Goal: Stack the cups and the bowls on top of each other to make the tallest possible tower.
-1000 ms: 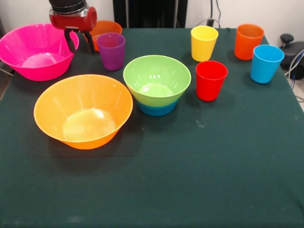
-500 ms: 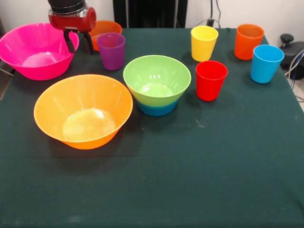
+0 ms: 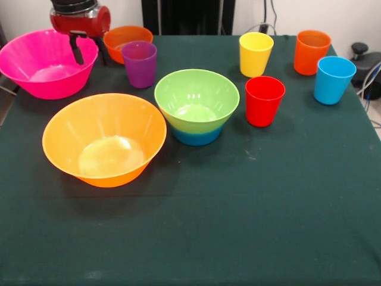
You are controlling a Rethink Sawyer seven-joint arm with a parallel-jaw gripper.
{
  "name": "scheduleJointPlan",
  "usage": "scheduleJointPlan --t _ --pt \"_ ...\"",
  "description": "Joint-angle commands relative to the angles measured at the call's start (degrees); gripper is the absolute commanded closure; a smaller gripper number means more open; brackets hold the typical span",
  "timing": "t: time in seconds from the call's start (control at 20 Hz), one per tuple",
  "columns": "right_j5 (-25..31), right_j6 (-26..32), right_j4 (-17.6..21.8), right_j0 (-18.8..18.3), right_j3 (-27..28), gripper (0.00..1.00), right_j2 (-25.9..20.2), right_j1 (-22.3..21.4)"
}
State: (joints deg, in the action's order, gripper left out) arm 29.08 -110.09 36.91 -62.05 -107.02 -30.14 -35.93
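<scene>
The green bowl [image 3: 196,98] sits nested in the small blue bowl [image 3: 197,137] at the table's middle. The large orange bowl [image 3: 104,138] stands in front left of it. The large pink bowl [image 3: 41,64] is at the far left. The small orange bowl [image 3: 121,39] is behind the purple cup [image 3: 139,63]. The red cup [image 3: 264,100], yellow cup [image 3: 255,53], orange cup [image 3: 311,52] and light blue cup [image 3: 333,79] stand at the right. My gripper [image 3: 87,50] is open and empty, its two fingers straddling the pink bowl's right rim.
The table [image 3: 238,214] is covered in dark green cloth. A black object [image 3: 364,59] and cables lie past its right edge.
My gripper has moved left and slightly up, from beside the purple cup to over the pink bowl's right rim. The small orange bowl shows more fully now.
</scene>
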Motion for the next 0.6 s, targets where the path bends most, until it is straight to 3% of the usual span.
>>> scheduleJointPlan --t 0.05,0.3,0.6 --pt "8.8 15.0 1.2 -1.7 0.3 0.00 -3.9 -2.5" --pt "9.2 14.7 2.2 -2.3 0.6 0.00 -4.6 -2.2" --pt "4.0 11.2 7.5 -0.7 2.9 0.00 -2.4 3.7"
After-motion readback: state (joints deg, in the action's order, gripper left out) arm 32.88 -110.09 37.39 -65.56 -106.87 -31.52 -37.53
